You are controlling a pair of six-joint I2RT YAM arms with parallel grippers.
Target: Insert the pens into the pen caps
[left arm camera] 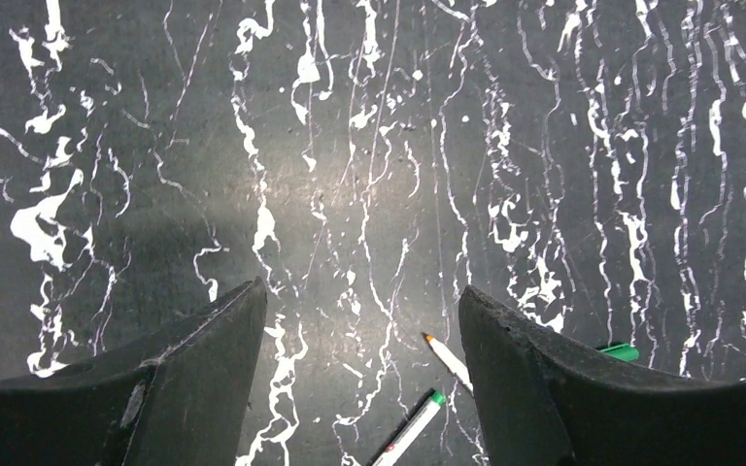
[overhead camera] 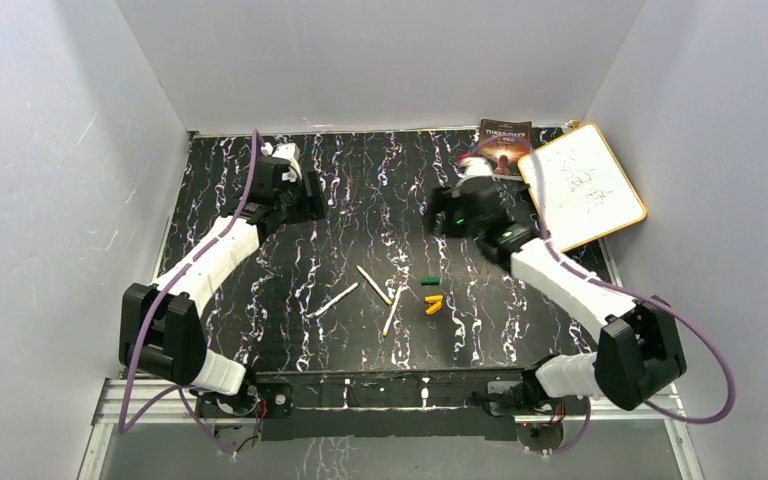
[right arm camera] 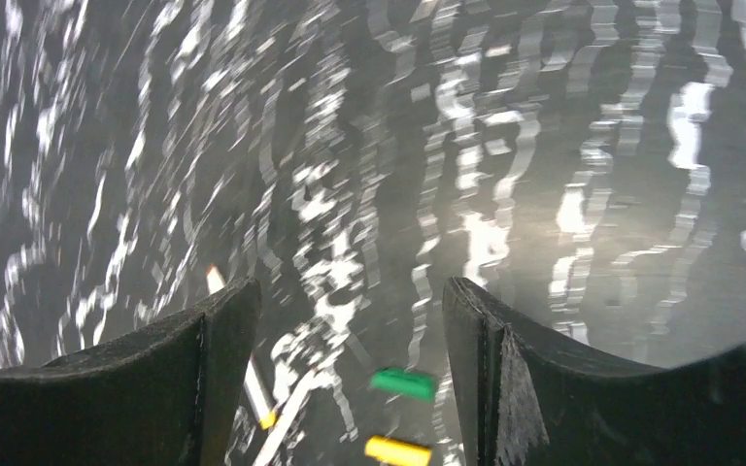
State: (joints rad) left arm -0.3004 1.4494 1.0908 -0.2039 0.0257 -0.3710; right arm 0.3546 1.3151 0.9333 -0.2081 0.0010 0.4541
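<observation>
Fingers (left arm camera: pixel 204 379) of the left gripper (left arm camera: pixel 361 306) were seen spread apart, nothing held between them. The right gripper (right arm camera: pixel 350 291) was likewise parted and empty. Three pens (overhead camera: pixel 373 285) were laid uncapped mid-table (overhead camera: pixel 360 180), with one green and two yellow-orange pen caps (overhead camera: pixel 432 298) clustered just to their right, touching neither gripper.

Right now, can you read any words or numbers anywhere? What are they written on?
"THREE DAYS": seemingly the title atop the book cover; hard to be sure, and its smaller print is too small to read.
Whiteboard: dark handwritten marks, too small to read.
Pens and caps: no readable print.
</observation>
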